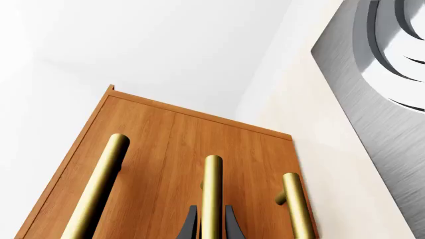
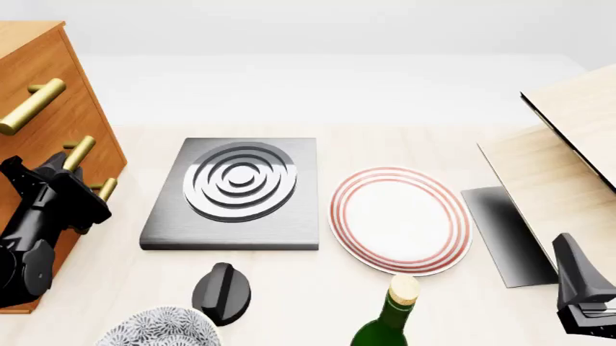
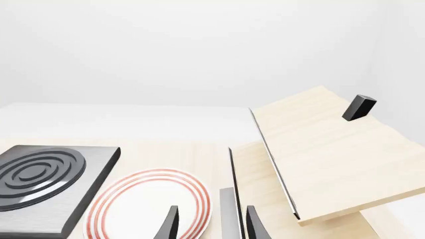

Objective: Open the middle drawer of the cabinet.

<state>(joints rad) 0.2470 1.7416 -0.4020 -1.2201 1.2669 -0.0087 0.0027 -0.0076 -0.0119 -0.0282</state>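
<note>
Left gripper [image 1: 212, 226] at frame bottom, jaws straddling middle drawer [image 1: 192, 169] handle [image 1: 212, 194], not visibly clamped: positioned for pull. Right gripper [image 3: 211, 224] idle, jaws apart, empty.

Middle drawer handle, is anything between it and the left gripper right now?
Nothing visible. In the left wrist view the left gripper has a finger on each side of the middle drawer's handle, with no object in between.

The cabinet [image 2: 58, 79] is cut off at the front view's left edge, and the left hand [image 2: 60, 189] hides part of the middle drawer's [image 2: 72, 144] handle. Near the desk's near edge, a green bottle [image 2: 390, 321] and patterned bowl [image 2: 159, 328] run off the frame; the right hand [image 2: 587, 303] is cropped too.
</note>
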